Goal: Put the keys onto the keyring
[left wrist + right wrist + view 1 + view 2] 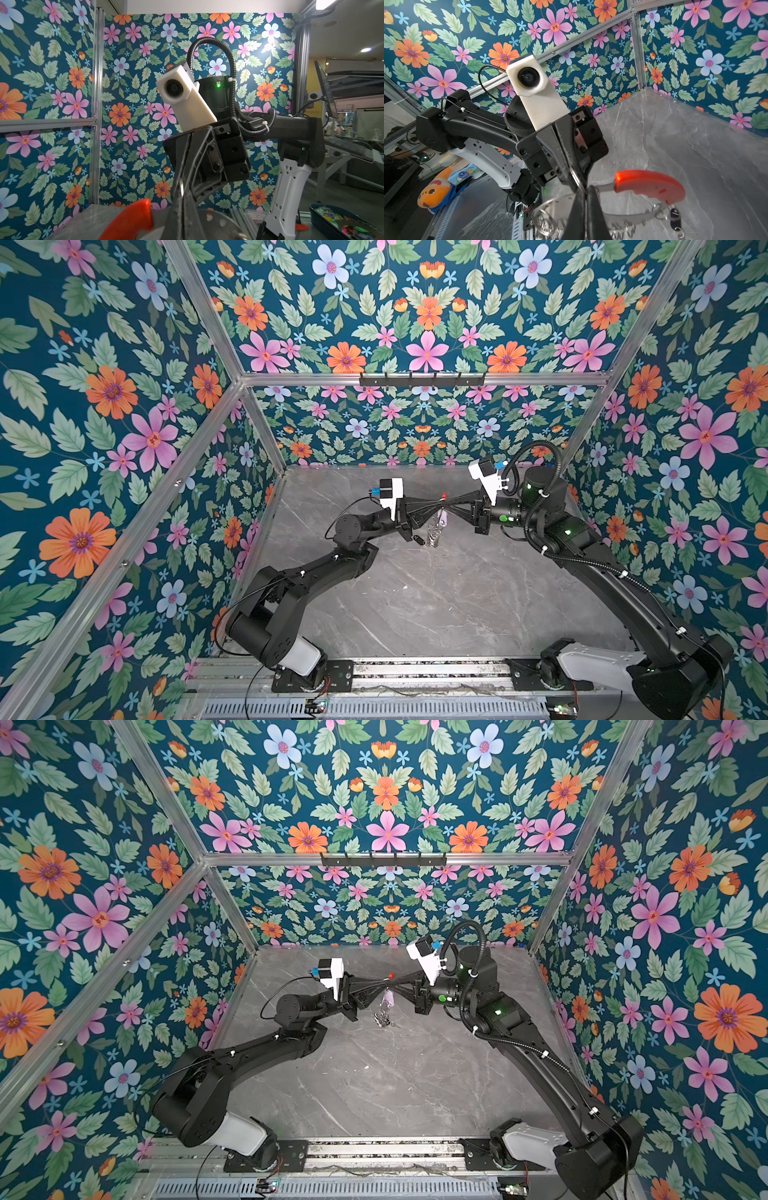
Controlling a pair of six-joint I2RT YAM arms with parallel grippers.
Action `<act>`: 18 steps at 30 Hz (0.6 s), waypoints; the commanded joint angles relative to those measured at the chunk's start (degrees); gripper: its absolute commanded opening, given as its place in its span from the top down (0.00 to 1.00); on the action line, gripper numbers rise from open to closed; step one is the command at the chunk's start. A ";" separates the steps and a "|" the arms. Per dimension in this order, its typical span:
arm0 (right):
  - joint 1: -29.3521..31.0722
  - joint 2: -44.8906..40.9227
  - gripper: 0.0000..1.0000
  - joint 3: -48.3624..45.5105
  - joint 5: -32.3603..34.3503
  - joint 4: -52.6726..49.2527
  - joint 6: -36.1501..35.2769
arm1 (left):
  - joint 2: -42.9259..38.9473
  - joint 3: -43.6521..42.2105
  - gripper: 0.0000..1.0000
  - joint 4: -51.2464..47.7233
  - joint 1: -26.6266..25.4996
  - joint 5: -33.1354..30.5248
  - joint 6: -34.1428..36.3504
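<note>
Left gripper [434, 503] and right gripper [454, 502] both clamped tip to tip on the keyring [650, 187], aloft over the table [415, 605], lilac key [443, 519] and black key [675, 215] dangling from it; thin hoop may twist or slip out if either pinch slackens.

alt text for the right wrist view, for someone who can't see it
Two black grippers meet tip to tip, the left gripper and the right gripper both shut on the keyring, a thin metal hoop with a red curved section, above a grey marble table. Small silver rings and a black key hang from the hoop; floral walls behind.
</note>
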 commanded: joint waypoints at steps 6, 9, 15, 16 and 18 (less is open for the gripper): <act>0.14 -0.17 1.00 0.03 1.73 1.31 0.00 | -0.49 -1.10 1.00 2.92 -0.09 0.56 0.46; 0.14 -0.70 0.84 -0.83 2.73 1.13 -0.03 | -1.40 -2.61 1.00 0.61 0.00 0.13 3.21; 0.09 -4.89 0.42 -8.84 13.91 1.62 -1.16 | -6.81 -8.41 1.00 -12.84 0.00 -1.85 14.19; 0.05 -5.79 0.42 -11.09 16.48 2.76 -1.17 | -8.38 -9.53 1.00 -15.40 0.07 -2.50 16.49; 0.05 -7.29 0.42 -15.49 21.94 5.21 -1.17 | -12.29 -12.33 1.00 -23.67 0.50 -4.44 22.37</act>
